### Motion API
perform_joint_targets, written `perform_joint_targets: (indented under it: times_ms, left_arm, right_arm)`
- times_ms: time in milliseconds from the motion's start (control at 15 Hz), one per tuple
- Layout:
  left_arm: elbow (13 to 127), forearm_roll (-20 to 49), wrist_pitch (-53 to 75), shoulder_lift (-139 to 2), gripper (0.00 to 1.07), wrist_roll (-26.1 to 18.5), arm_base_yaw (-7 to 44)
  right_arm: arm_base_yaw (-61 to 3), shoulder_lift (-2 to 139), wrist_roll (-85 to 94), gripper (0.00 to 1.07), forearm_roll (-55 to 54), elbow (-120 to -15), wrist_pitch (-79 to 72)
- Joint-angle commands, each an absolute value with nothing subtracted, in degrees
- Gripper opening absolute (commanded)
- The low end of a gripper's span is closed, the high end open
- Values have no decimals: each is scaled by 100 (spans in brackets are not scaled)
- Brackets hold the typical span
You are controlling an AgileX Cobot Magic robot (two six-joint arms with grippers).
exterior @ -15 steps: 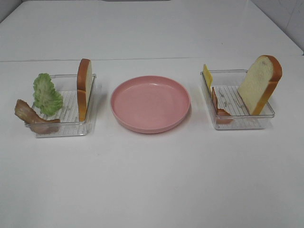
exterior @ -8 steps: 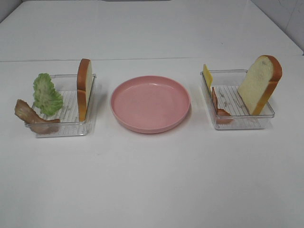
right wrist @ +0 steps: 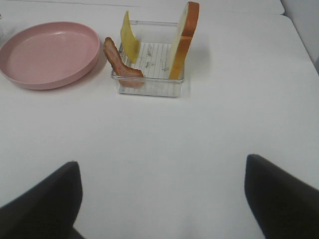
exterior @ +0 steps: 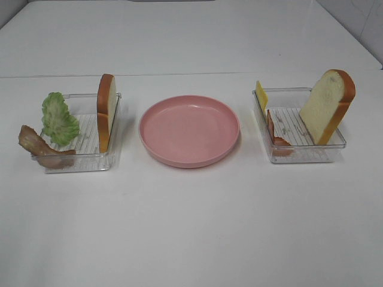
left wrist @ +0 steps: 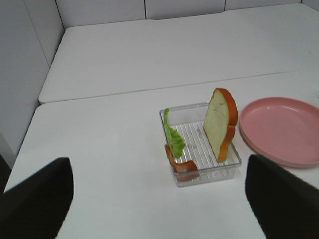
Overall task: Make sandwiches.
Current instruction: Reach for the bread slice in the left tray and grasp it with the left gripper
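No stacked sandwich shows; its parts stand apart in two clear trays. The left tray (exterior: 78, 164) holds a green lettuce leaf (exterior: 58, 118), a bacon strip (exterior: 42, 149) and an upright bread slice (exterior: 106, 110); they also show in the left wrist view, bread (left wrist: 220, 122) and lettuce (left wrist: 174, 139). The right tray (exterior: 302, 156) holds a yellow cheese square (exterior: 261, 95), a bacon strip (exterior: 276, 136) and a leaning bread slice (exterior: 328, 104). My left gripper (left wrist: 157, 199) and right gripper (right wrist: 159, 199) are open, empty and well short of the trays. Neither shows in the exterior view.
A round pink plate (exterior: 189, 128) sits empty between the two trays. The white table (exterior: 191, 227) stretches in front of them. A seam runs across the table behind the trays. A wall stands beyond the table's left edge in the left wrist view.
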State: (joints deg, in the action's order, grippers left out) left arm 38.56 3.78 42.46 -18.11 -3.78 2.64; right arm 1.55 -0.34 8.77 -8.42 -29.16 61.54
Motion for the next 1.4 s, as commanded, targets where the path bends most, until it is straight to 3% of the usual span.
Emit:
perform_joint_targets:
  times_ms: [67, 400, 667, 800, 1133, 1267, 1400]
  left_arm:
    - [4418, 361, 3787, -3071, 88, -361, 252]
    - [6171, 957, 4291, -6176, 88, -367, 252]
    - [7265, 1278, 5139, -7855, 88, -458, 258]
    - [8102, 1324, 5632, -8841, 88, -418, 533]
    - [9351, 613, 6274, -10181, 88, 584, 1427]
    - [9952, 80, 6492, -10886, 88, 1324, 1885]
    - [10267, 0, 6509, -11316, 88, 1513, 1994]
  right_arm:
    - [195, -63, 922, 83, -837, -2905, 6113]
    - [195, -63, 922, 83, -837, -2905, 6113]
    - [195, -63, 922, 83, -837, -2905, 6113]
    - [195, -63, 922, 83, -837, -2905, 6113]
    - [195, -63, 922, 83, -837, -2905, 6113]
    - [195, -63, 922, 83, -837, -2905, 6113]
    - [195, -63, 922, 83, -837, -2905, 6113]
